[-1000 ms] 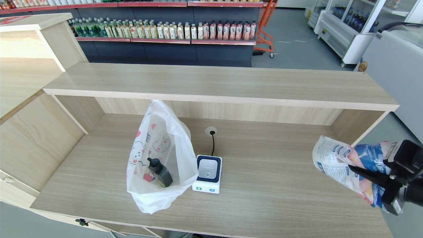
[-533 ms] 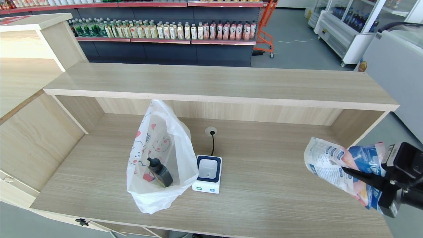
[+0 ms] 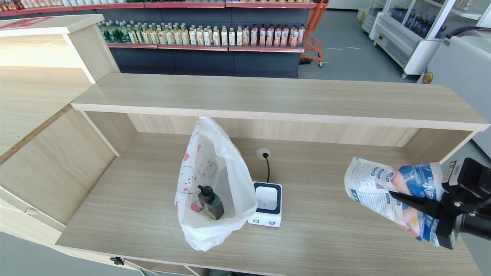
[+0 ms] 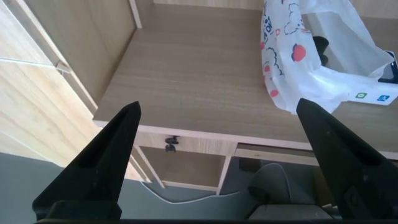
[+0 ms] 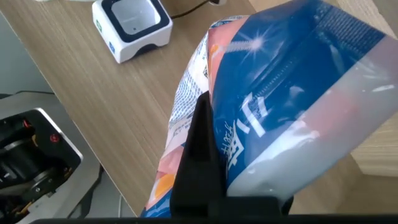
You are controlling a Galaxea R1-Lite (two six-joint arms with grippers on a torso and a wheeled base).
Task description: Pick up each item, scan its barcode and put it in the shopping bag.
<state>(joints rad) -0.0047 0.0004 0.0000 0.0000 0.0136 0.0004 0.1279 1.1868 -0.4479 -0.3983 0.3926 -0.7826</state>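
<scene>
Right pincer grips blue-white pouch over desk's right end — scanner centre, shopping bag just left, dark bottle inside. Left pincer wide.

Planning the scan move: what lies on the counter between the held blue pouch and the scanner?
Nothing: the head view shows bare counter between the blue pouch, held in the right gripper, and the scanner.
</scene>
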